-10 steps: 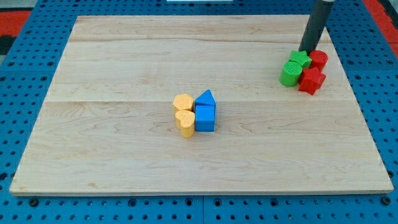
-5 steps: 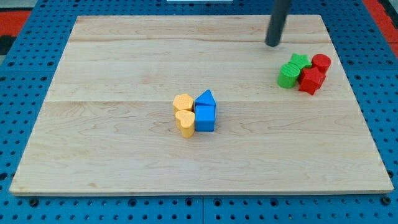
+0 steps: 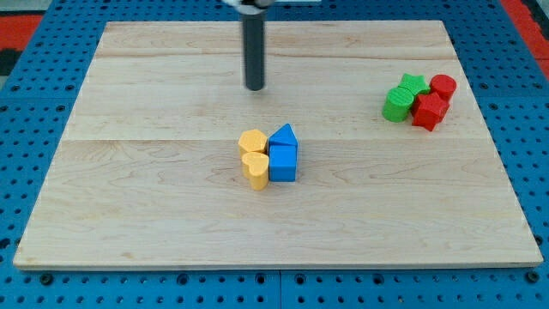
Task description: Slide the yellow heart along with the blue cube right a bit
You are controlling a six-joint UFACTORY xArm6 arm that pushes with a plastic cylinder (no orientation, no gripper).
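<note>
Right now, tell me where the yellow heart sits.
The yellow heart sits near the board's middle, touching the blue cube on its right, just below another yellow block. My tip is above them, apart.

Rod [image 3: 255, 51] seen along its whole length, down to my tip [image 3: 255, 87]. Arm above it out of the picture.

At the right of the frame, green star block [image 3: 413, 83] partly hidden behind the green block [image 3: 397, 104] and the red block [image 3: 429, 111] in front; shape of those two hard to make out. Red round block [image 3: 443, 85] partly hidden too.

In the middle, lower half of the blue triangle block [image 3: 284, 136] hidden behind the blue cube [image 3: 283, 162].
</note>
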